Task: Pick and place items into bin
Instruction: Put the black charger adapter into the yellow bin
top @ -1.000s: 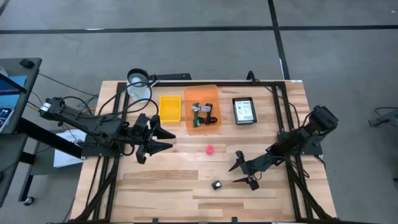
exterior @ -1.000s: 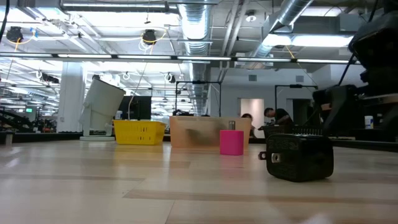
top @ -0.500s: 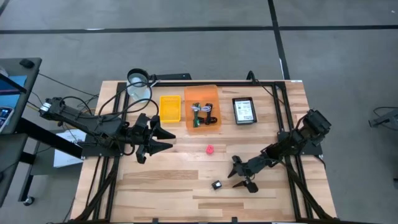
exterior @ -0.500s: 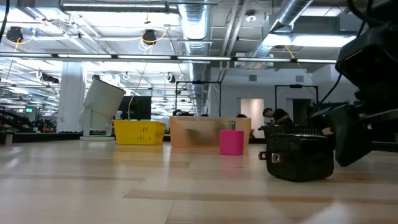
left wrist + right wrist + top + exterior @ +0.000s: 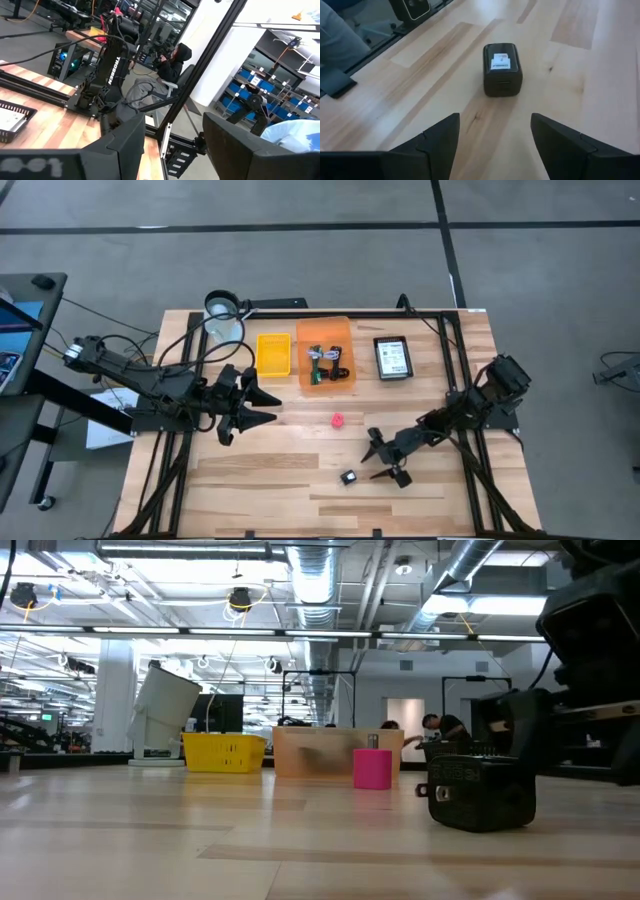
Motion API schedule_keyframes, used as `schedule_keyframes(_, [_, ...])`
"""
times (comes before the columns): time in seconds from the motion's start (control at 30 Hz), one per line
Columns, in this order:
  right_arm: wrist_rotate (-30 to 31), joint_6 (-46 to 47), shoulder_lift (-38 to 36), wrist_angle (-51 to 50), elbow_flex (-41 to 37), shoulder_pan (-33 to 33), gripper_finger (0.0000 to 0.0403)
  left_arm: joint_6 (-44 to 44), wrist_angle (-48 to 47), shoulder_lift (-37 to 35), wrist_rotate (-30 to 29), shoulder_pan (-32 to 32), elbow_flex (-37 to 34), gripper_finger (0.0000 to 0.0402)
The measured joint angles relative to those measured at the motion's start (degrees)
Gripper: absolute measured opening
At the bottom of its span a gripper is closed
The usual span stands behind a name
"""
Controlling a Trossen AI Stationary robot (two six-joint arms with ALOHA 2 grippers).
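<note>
On the worktop (image 5: 300, 480), black block (image 5: 348, 477) and pink piece (image 5: 338, 420) remain loose. Orange bin (image 5: 324, 330) holds cables. Right claw (image 5: 383, 461) open, empty, beside the block; left claw (image 5: 252, 405) open, waiting.

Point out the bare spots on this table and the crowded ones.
Bare wood: the near-left stretch of the table, below the left end effector, and the strip between pink piece and black tray. Crowded: the far edge around yellow bin and orange bin, and around black block by the right end effector.
</note>
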Motion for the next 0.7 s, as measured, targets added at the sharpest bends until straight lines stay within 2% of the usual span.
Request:
schedule_keyframes(0.23, [-0.3, -4.2, 0.0, -0.2, 0.0, -2.0, 0.024, 0.0, 0.0, 0.0, -0.1, 0.0, 0.0, 0.0189])
schedule_keyframes(0.47, [0.1, -4.7, 0.0, -2.7, 0.0, -4.3, 0.024, 0.0, 0.0, 0.0, -0.1, 0.0, 0.0, 0.0189])
schedule_keyframes(0.7, [0.2, -6.1, 0.0, -2.9, 0.0, -3.8, 0.024, 0.0, 0.0, 0.0, -0.1, 0.0, 0.0, 0.0189])
